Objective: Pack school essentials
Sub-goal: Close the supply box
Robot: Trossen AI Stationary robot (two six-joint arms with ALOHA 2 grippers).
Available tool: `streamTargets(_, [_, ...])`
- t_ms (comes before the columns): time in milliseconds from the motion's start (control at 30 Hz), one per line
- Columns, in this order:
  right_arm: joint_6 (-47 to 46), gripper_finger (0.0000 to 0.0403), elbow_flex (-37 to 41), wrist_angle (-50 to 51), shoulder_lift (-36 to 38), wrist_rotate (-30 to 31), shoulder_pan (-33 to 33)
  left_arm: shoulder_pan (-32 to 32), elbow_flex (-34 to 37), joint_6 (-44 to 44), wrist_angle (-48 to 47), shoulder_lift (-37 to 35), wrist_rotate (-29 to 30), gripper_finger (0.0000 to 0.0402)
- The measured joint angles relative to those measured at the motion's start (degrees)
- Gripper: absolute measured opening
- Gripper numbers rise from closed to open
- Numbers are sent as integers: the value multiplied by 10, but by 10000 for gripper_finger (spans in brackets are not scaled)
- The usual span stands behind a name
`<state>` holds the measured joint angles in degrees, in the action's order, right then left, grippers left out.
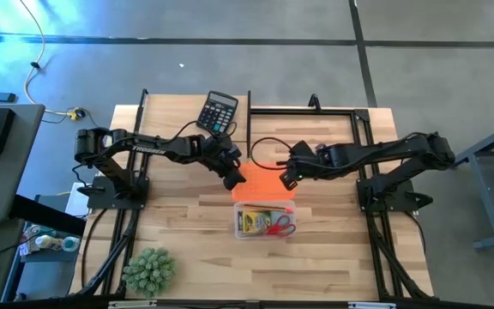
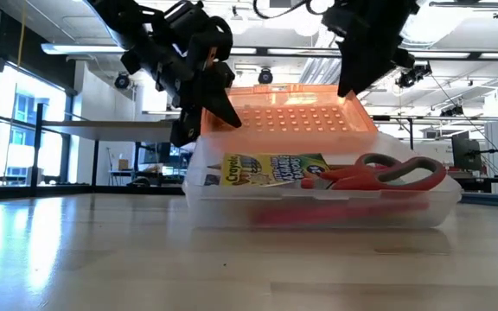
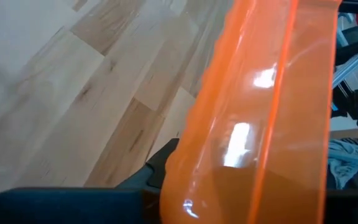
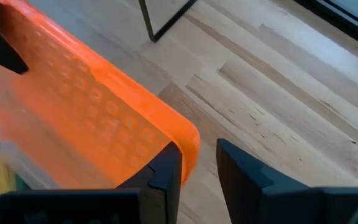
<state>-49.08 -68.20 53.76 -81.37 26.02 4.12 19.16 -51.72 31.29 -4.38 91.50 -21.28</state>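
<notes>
A clear plastic box [image 1: 264,225] stands on the table with its orange lid [image 1: 264,184] swung up behind it. Inside lie the yellow-green crayon pack [image 2: 266,168] and the red-handled scissors [image 2: 387,171]; something red [image 2: 318,212] lies lower in the box. My left gripper [image 1: 234,178] is shut on the lid's left edge. My right gripper [image 4: 199,165] is open at the lid's right corner [image 4: 185,138], which stands beside one finger while the gap between the fingers shows bare wood. A pencil lies in the box too; eraser and note pad do not show. My left gripper pinches the orange lid at its left edge [image 3: 185,155] between its two fingers, coming from the table's left and slanting down. The lid stands raised over the box, still joined to it at the back. My right gripper: I cannot tell whether its finger [image 4: 166,171] touches the lid's corner.
The black calculator [image 1: 218,112] lies toward the far edge behind my left arm. The green spiky plant [image 1: 150,270] stands at the near left corner. A black cable [image 1: 260,146] on my right arm loops in the air above the lid. Bare wood lies around the box.
</notes>
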Motion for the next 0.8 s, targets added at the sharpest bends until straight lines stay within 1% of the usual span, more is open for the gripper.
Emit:
streamTargets(167, [-13,90,0,-2,30,-3,0,0,0,0,-1,0,-1,78])
streamTargets(267, [-25,90,0,-13,48,-24,3,0,0,0,-3,0,-1,78])
streamTargets(467, [-46,90,0,-47,53,-67,50,0,0,0,-2,0,-2,78])
streamTargets(533, [-56,90,0,-47,49,-63,64,0,0,-1,-2,0,-2,78])
streamTargets(633, [-70,90,0,-32,46,-37,76,0,0,-1,-2,0,-2,78])
streamTargets(733, [-79,90,0,-43,46,-46,76,-1,0,0,-2,0,-1,78])
streamTargets(800, [-67,90,0,-75,46,-64,81,-1,0,4,-2,0,-1,78])
